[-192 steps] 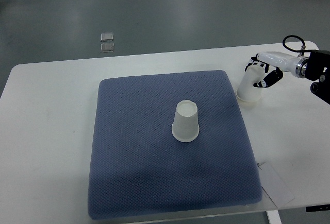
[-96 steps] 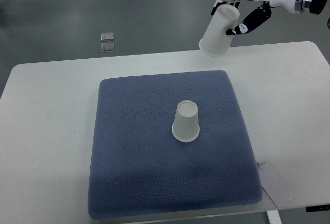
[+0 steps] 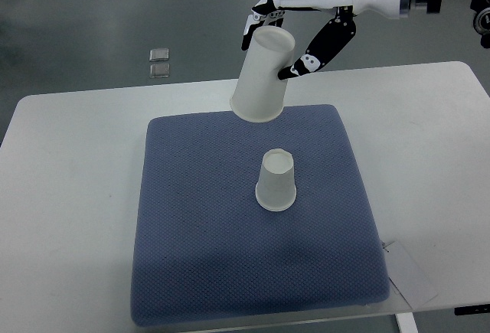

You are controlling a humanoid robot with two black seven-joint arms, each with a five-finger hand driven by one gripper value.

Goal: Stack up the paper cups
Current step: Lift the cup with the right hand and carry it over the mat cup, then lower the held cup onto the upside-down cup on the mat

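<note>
An upside-down white paper cup (image 3: 276, 181) stands in the middle of the blue mat (image 3: 191, 233). My right hand (image 3: 280, 36) comes in from the upper right and is shut on a second white paper cup (image 3: 262, 76), held mouth down and tilted. That held cup hangs in the air above the mat's far edge, up and to the left of the standing cup. The two cups are apart. The left arm does not show.
The mat lies on a white table (image 3: 69, 195). Two small clear squares (image 3: 159, 62) sit on the grey floor beyond the table's far edge. A paper tag (image 3: 409, 272) pokes out at the mat's near right corner.
My right hand lifted the second cup off the table at the right, then carried it up and leftward. It now hangs higher and closer to the standing cup, which has not moved.
</note>
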